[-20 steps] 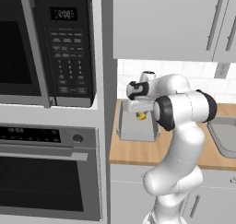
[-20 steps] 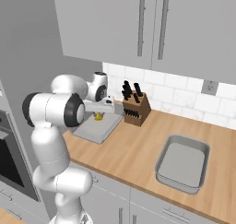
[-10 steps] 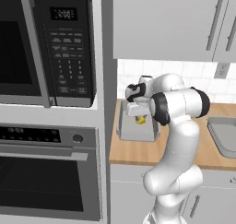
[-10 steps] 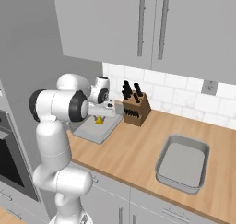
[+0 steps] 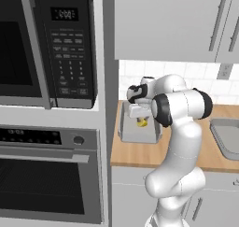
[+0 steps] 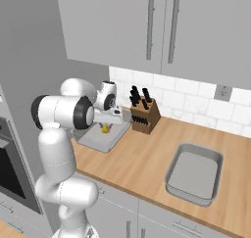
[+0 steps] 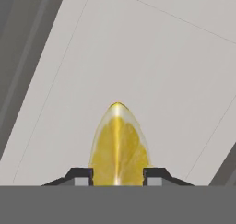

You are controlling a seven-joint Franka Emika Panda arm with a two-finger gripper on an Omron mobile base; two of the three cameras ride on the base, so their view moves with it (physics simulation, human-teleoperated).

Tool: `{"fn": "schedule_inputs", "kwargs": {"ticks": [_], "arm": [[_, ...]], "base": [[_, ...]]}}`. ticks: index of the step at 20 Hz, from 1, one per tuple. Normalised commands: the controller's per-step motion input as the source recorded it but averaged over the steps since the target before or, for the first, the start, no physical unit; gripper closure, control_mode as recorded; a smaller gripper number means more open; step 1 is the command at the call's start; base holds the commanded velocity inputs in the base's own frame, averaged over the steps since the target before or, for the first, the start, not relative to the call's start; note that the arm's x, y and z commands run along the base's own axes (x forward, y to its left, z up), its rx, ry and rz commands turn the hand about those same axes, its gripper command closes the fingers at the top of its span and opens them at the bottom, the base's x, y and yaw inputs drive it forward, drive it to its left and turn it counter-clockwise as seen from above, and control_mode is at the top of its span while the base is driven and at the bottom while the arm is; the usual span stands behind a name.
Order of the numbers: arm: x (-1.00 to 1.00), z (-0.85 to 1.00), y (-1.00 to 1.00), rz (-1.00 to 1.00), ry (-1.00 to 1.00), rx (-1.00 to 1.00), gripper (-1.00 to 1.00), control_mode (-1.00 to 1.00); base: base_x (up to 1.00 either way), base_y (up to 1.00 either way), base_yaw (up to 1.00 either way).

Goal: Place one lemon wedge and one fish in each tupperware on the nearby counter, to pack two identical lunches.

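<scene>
My gripper (image 7: 117, 176) pinches a yellow lemon wedge (image 7: 119, 144) between both fingertips (image 7: 79, 176), just above a pale grey tray (image 5: 131, 130) at the table's (image 6: 147, 158) left end.

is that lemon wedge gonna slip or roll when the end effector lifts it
Probably slippery: the lemon wedge shows glossy cut flesh and tapers to a point, so it could squirt out from between the fingertips flanking its wide end. Likely light for its size, being small against the grey tray. If dropped, it would more likely rock on its curved rind than roll away.
</scene>
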Motion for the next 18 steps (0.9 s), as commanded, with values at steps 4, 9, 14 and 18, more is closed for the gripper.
{"fn": "schedule_inputs", "kwargs": {"ticks": [4, 9, 14, 18], "arm": [[0.00, 0.06, 0.01, 0.00, 0.02, -0.01, -1.00, -1.00], [-0.29, 0.19, 0.00, 0.00, 0.01, -0.02, -1.00, -1.00], [-1.00, 0.33, 0.00, 0.00, -0.11, 0.00, -1.00, -1.00], [-1.00, 0.07, 0.11, 0.00, -0.05, 0.00, -1.00, -1.00]], "base": [[0.00, 0.00, 0.00], [0.00, 0.00, 0.00], [0.00, 0.00, 0.00], [0.00, 0.00, 0.00]]}}
